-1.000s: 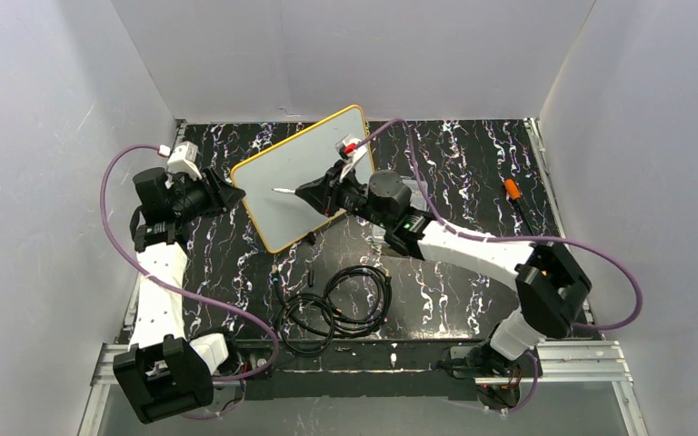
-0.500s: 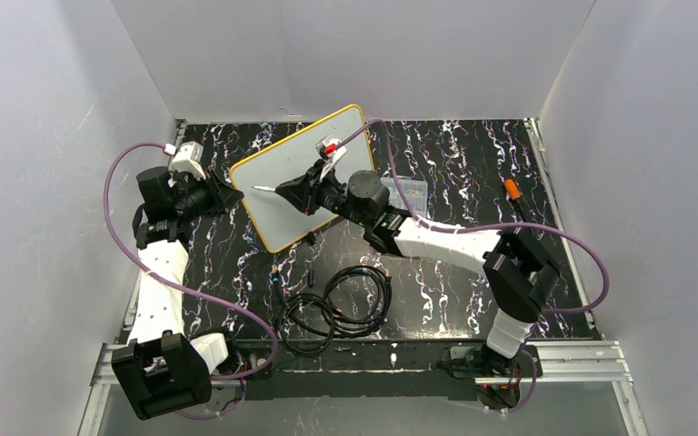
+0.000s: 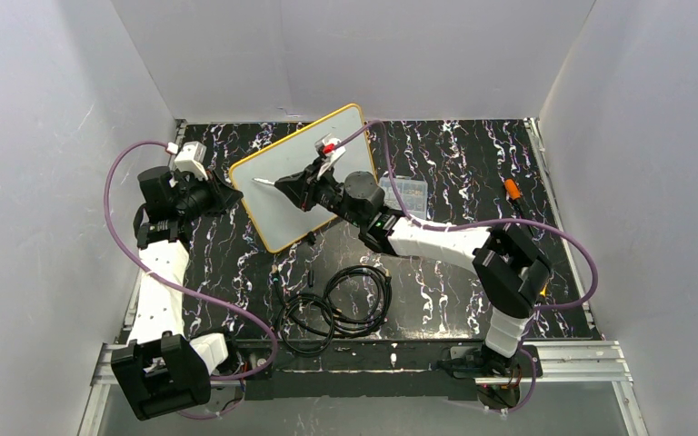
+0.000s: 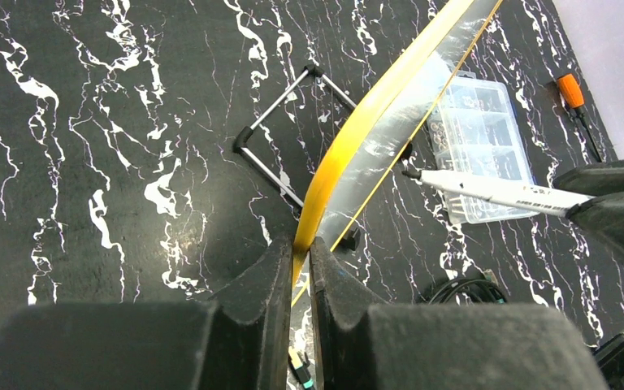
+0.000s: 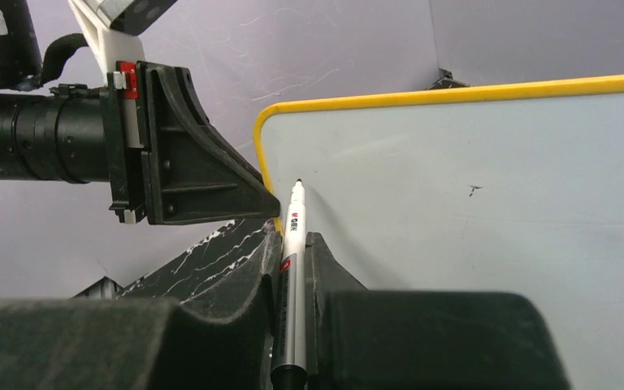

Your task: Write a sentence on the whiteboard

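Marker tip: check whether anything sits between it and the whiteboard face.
Nothing visible does. The marker in the right hand points at bare whiteboard near its corner; the left hand clamps the yellow rim beside that spot, off the tip's path.

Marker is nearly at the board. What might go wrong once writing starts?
The left fingers pinch only the thin yellow rim of the whiteboard, so pen pressure may pivot or slip it on the wire stand. The marker, held in the right fingers, points at the corner right beside the left fingers, so a stroke there might clip them.
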Robot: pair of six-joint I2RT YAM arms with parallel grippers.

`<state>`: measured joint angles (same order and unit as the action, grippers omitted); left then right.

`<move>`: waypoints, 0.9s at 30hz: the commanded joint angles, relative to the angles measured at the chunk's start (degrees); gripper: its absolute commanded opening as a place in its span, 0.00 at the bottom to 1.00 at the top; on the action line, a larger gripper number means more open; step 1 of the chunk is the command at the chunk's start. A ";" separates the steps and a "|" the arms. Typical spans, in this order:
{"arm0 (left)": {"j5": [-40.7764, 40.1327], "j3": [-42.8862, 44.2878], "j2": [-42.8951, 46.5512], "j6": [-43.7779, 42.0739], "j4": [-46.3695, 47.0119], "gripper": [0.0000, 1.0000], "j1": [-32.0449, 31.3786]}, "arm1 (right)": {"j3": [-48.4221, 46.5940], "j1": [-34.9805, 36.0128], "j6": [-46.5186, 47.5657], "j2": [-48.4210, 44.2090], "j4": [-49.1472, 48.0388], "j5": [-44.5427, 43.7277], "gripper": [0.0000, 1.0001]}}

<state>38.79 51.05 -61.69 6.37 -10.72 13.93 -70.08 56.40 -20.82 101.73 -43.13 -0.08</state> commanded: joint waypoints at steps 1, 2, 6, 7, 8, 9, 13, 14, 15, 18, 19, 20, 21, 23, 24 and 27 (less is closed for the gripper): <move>-0.55 -0.78 1.36 -1.67 -0.80 0.00 -0.79 | -3.38 0.54 1.03 0.47 -5.28 -1.86 0.01; -0.57 -0.77 1.43 -1.73 -0.86 0.00 -0.91 | -3.59 0.55 1.09 0.62 -5.29 -1.93 0.01; -0.86 -0.78 1.63 -2.01 -0.97 0.00 -1.04 | -4.61 0.72 1.37 1.69 -5.03 -2.12 0.01; -0.89 -0.77 1.66 -2.06 -0.97 0.00 -1.05 | -5.06 0.73 1.44 1.98 -4.88 -2.20 0.01; -0.91 -0.78 1.64 -2.05 -0.99 0.00 -1.08 | -5.33 0.73 1.48 2.20 -4.85 -2.21 0.01; -0.98 -0.83 1.71 -2.06 -0.93 0.00 -1.04 | -5.40 0.77 1.53 2.46 -4.85 -2.33 0.01; -1.15 -0.87 1.84 -2.14 -0.97 0.00 -1.12 | -6.00 0.90 1.91 3.30 -4.56 -3.26 0.01; -1.13 -0.86 1.84 -2.15 -0.99 0.00 -1.14 | -6.13 0.90 1.99 3.54 -4.47 -3.41 0.01; -1.09 -0.86 1.84 -2.13 -0.97 0.00 -1.15 | -6.32 0.98 2.05 3.73 -4.35 -3.59 0.01; -0.99 -0.88 1.99 -2.23 -0.97 0.00 -1.19 | -6.91 1.07 2.22 4.48 -3.98 -3.87 0.01; -0.99 -0.86 2.01 -2.24 -0.97 0.00 -1.19 | -7.17 1.08 2.31 4.78 -3.76 -3.88 0.01; -1.01 -0.86 2.00 -2.22 -1.01 0.00 -1.26 | -7.36 1.16 2.40 5.04 -3.38 -3.80 0.01; -1.03 -0.86 2.09 -2.24 -0.95 0.00 -1.20 | -7.57 1.23 2.56 5.27 -3.10 -3.73 0.01; -1.06 -0.86 2.06 -2.24 -0.97 0.00 -1.30 | -7.88 1.42 2.77 5.56 -2.49 -3.41 0.01; -1.01 -0.86 2.10 -2.24 -0.97 0.00 -1.28 | -7.92 1.55 2.86 5.78 -2.22 -3.24 0.01; -1.12 -0.86 2.25 -2.20 -0.97 0.00 -1.36 | -7.64 1.99 2.93 6.21 -1.57 -2.83 0.01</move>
<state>36.56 50.98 -61.10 4.67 -10.90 12.99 -75.20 57.89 -19.27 106.63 -44.29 -2.20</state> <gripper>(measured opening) 0.093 0.198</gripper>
